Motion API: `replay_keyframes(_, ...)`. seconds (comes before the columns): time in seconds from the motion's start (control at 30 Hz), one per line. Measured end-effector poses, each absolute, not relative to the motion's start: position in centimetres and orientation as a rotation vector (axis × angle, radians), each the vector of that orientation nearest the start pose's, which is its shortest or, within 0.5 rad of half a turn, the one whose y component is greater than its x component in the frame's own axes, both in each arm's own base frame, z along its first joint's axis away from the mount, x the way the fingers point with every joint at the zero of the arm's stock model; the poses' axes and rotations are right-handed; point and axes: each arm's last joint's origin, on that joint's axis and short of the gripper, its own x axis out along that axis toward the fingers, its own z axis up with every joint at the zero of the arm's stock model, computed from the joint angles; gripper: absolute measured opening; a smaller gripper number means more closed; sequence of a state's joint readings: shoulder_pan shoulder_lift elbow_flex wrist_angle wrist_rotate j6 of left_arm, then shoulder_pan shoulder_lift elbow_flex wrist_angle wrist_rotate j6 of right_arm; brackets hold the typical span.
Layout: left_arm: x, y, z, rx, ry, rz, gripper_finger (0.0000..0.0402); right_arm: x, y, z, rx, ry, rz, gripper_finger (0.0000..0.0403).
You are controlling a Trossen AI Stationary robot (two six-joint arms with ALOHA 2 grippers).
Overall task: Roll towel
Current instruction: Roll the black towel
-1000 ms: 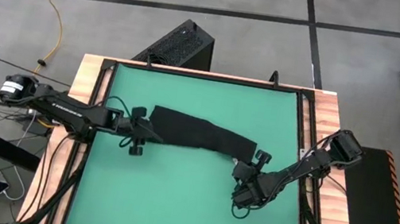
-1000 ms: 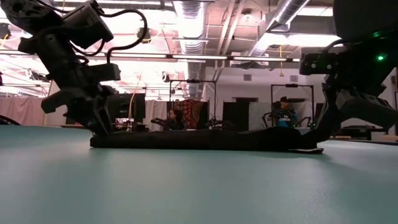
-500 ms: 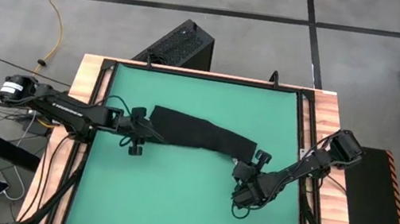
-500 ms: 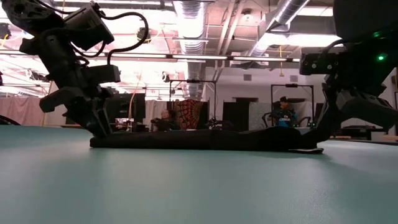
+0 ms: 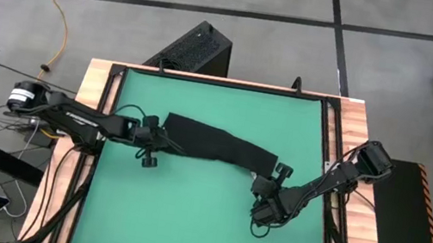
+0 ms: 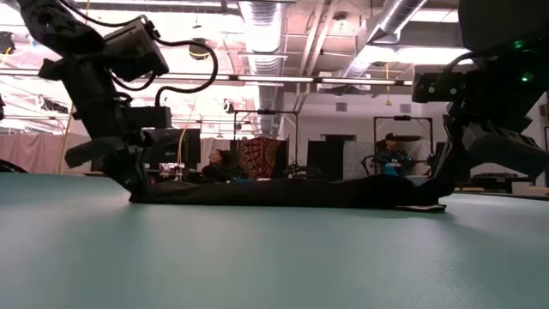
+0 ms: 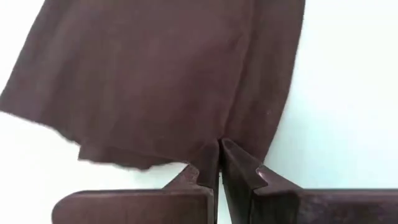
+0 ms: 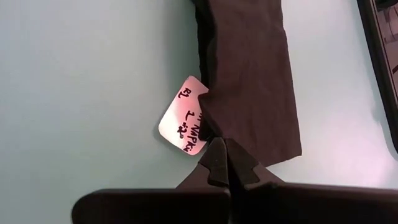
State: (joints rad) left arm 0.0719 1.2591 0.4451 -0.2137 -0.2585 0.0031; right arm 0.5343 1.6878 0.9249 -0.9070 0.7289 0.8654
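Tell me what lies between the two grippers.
The towel spans from the left gripper to the right gripper, folded flat on the green mat; high view.

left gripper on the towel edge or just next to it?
Touching. In the left wrist view the left gripper has its fingers closed together on the edge of the towel, with cloth pinched between the tips and no gap showing.

The left arm reaches in low from the bench's left edge, stretched nearly flat, its wrist angled down. The left end effector [image 5: 160,138] has its two fingers [image 7: 239,168] pressed together, pinching the towel's [image 5: 217,145] near end. The right arm comes from the right edge, bent at the elbow (forearm slanting down and inward). The right end effector [image 5: 266,184] is likewise closed, its fingers [image 8: 219,158] meeting at the towel's other end.
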Motion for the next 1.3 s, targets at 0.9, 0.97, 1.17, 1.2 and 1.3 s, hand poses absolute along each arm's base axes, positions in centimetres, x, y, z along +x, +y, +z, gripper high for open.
replay_keyframes(0.9,17.6,1.8,28.1,0.388,0.929,0.718,0.0000,22.6,5.6,28.2,-0.335,0.846,-1.006,0.0000)
replay_keyframes(0.97,17.1,1.9,28.9,0.393,0.910,0.752,0.0000,22.1,4.9,28.9,-0.350,0.837,-1.036,0.0000)
replay_keyframes(1.17,16.4,1.9,29.8,0.355,0.865,0.760,0.0000,21.8,4.0,30.1,-0.358,0.828,-1.021,0.0002)
replay_keyframes(1.2,16.5,1.9,29.8,0.351,0.866,0.759,0.0000,22.1,4.1,30.1,-0.343,0.830,-0.994,0.0006)
replay_keyframes(1.3,16.7,1.9,29.6,0.342,0.876,0.741,0.0000,23.5,4.8,29.8,-0.310,0.873,-0.855,0.0032)
